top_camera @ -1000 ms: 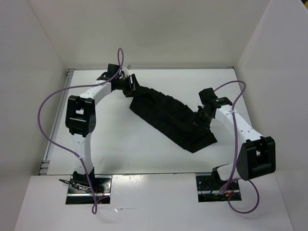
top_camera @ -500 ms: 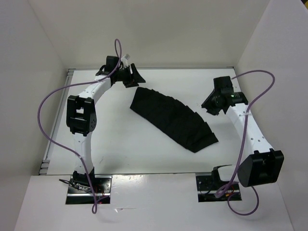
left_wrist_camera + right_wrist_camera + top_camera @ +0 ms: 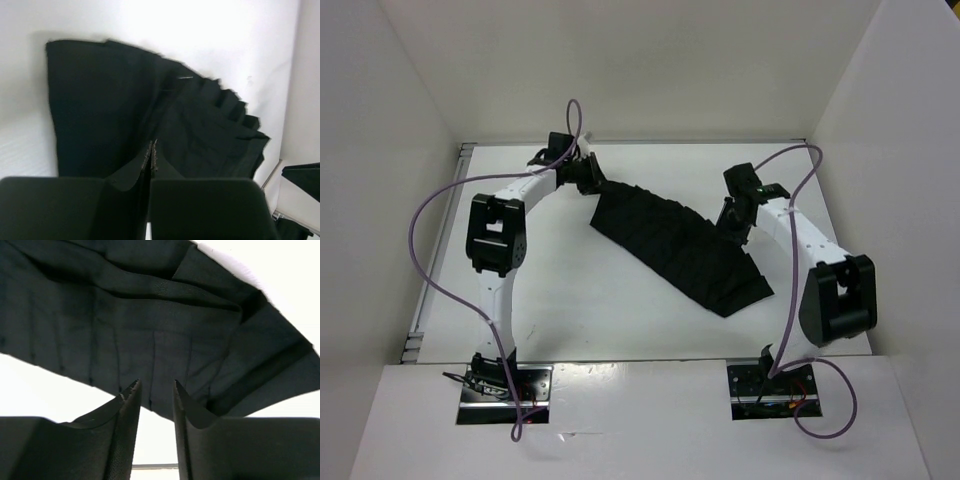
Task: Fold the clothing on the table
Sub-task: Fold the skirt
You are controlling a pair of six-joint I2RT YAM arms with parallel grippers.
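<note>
The clothing (image 3: 680, 245) is a long black band lying slantwise on the white table (image 3: 570, 300), from far left to near right. My left gripper (image 3: 592, 182) sits at its far-left corner. In the left wrist view its jaws (image 3: 152, 146) are pressed together, and a ridge of the clothing (image 3: 100, 110) runs into the tips. My right gripper (image 3: 732, 228) is at the band's right edge. In the right wrist view it (image 3: 153, 386) stands open a finger's width, with the hem of the clothing (image 3: 150, 330) just past its fingertips (image 3: 131, 387).
White walls close in the table at the back and on both sides. Purple cables (image 3: 420, 250) loop off each arm. A metal strip (image 3: 418, 325) runs along the table's left edge. Both arm bases are bolted at the near edge.
Half a second ago both grippers were clear of the clothing. Both have come back to it: the left one has shut at the far-left corner, the right one is at the right edge.
</note>
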